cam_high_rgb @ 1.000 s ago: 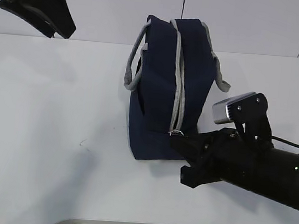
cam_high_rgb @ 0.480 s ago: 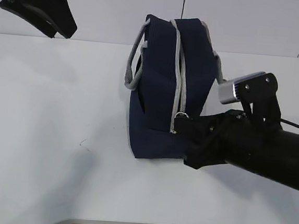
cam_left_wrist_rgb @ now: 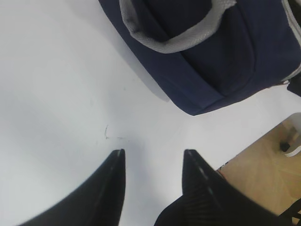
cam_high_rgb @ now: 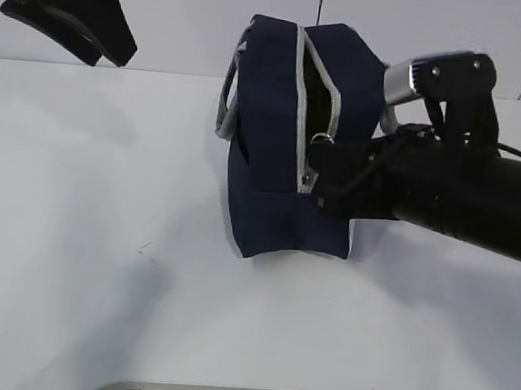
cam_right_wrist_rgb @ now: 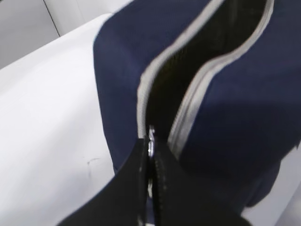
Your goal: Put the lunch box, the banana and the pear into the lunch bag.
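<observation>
The right gripper clamps the zipper pull, drawing it up to zip the lunch bag just ahead shut; the left gripper hovers spread, idle.

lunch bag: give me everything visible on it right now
The lunch bag is boxy navy fabric, standing on the white table toward its far edge. A grey zipper strip runs over it and gapes partly open, showing a dark interior. Grey loop handles hang at its sides. The right gripper is shut on the metal zipper pull. The left gripper hangs open above the table, clear of the bag. No food or box shows.
</observation>
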